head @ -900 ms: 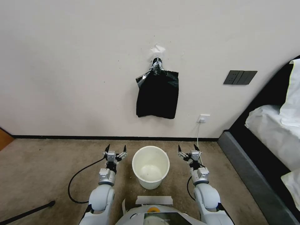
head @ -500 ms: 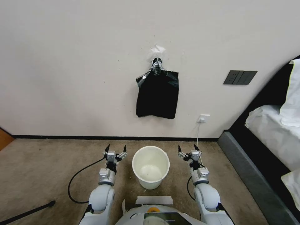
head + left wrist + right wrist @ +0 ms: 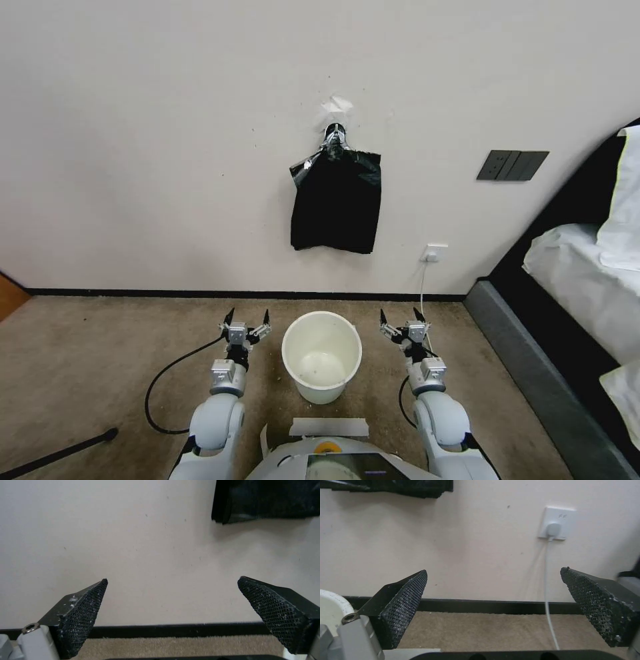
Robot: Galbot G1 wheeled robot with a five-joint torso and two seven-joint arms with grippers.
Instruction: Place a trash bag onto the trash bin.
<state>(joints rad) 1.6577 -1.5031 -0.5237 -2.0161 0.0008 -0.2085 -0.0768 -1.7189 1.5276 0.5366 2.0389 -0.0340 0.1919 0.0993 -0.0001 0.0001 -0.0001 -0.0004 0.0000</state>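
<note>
The trash bin [image 3: 287,347], a cream-white round bucket, stands upright and empty on the carpet right in front of me. Its rim also shows in the right wrist view [image 3: 331,599]. The trash bag is in view. A flat bundle of black bags [image 3: 337,200] hangs from a silvery clip on the wall above the bin; its lower edge shows in both wrist views [image 3: 266,500] [image 3: 403,486]. My left gripper [image 3: 249,313] [image 3: 172,578] hovers open beside the bin's left side. On the bin's right, my right gripper [image 3: 399,312] [image 3: 495,570] is open too. Both hold nothing.
A bed [image 3: 587,280] with white bedding fills the right side. A wall outlet [image 3: 433,253] with a white cord sits right of the bundle, and a dark switch panel [image 3: 512,165] higher up. A black cable [image 3: 163,377] and a black pole [image 3: 60,453] lie on the carpet at left.
</note>
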